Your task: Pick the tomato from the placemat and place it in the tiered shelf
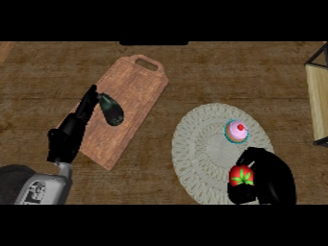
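No writing, labels, brand names or numbers can be read on anything from here.

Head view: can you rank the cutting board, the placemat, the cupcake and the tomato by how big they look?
1. and 2. Cutting board and placemat: similar, too close to rank.
3. and 4. Cupcake and tomato: look alike, and the right hand partly covers the tomato.

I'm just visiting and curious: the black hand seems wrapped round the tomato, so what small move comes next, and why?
Probably a lift straight up. The right hand is curled round the tomato, which sits low over the placemat near a cupcake; the tiered shelf stands off to the right.
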{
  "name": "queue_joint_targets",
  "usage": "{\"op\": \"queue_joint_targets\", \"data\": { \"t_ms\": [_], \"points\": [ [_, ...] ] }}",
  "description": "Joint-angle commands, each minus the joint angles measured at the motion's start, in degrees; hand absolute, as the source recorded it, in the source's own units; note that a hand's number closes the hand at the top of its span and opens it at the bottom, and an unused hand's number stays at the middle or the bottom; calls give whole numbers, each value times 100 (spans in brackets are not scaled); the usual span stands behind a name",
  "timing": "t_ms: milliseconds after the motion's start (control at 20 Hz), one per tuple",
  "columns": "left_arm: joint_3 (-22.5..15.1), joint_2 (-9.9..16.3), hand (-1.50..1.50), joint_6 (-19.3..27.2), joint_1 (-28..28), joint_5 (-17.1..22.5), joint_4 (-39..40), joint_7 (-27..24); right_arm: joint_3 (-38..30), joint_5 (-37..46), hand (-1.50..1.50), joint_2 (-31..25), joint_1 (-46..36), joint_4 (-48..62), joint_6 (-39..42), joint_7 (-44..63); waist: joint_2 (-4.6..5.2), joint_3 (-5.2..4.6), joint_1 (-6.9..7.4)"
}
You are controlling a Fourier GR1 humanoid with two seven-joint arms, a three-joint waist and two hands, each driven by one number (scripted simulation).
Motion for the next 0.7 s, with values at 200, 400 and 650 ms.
{"op": "queue_joint_targets", "data": {
  "t_ms": [200,400,650],
  "points": [
    [-163,-107,0,-118,-52,28,38,3,1538,-791,150,-1374,9,-585,1213,-2755,-90,55,368],
    [-143,-121,0,-87,-29,32,58,18,1743,-1559,150,-1764,167,-1257,1445,-3907,-91,84,194],
    [-49,-79,0,7,43,-2,105,7,1519,-2455,150,-2272,386,-2082,1652,-5016,-85,95,-70]
  ]
}}
